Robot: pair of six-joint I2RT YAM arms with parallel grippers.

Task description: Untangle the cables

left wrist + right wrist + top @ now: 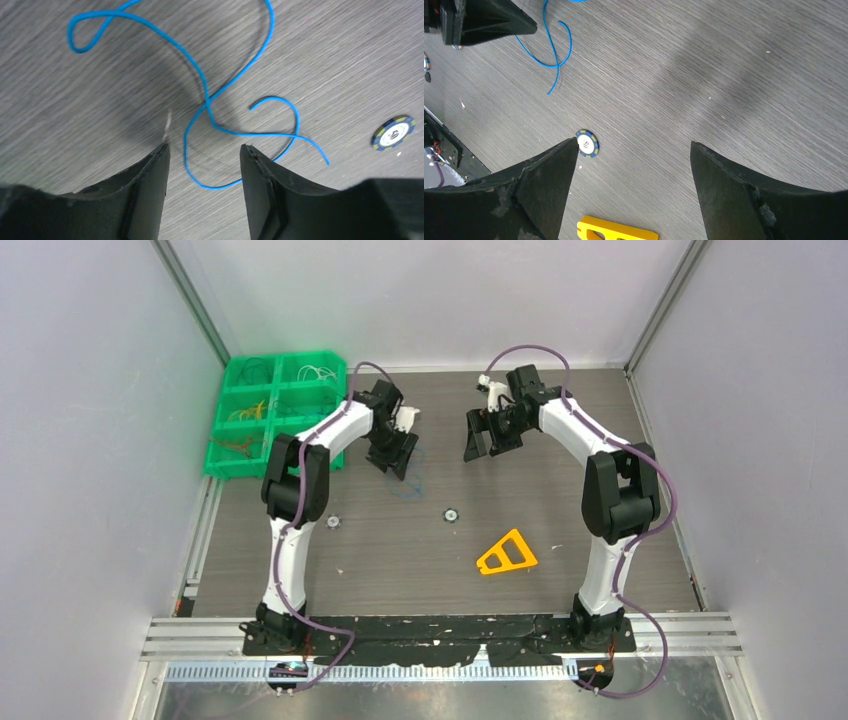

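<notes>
Your left gripper [205, 147] hangs low over the table [560, 490] with its jaws moderately parted and nothing between them. The blue cable [206, 103] lies loose on the wood directly under it, and in the left wrist view one loop of it shows in the gap between the two fingers. That cable sits on the far half of the table, left of the middle, curling over itself in several bends and crossing itself at least twice. Your right gripper [633, 144] is spread wide and also holds nothing. It hovers over bare wood toward the far edge, right of the middle, well apart from the blue cable. More thin cables [250, 410] rest in the compartments of the green bin [240, 472] at the far left corner: yellow, white, a dark one and an orange-red one, each in its own section. A blue-rimmed chip [587, 143] lies near the table's middle, and a second chip [333, 523] lies left of it. A yellow triangular piece [507, 554] lies flat right of centre, toward the near edge.
</notes>
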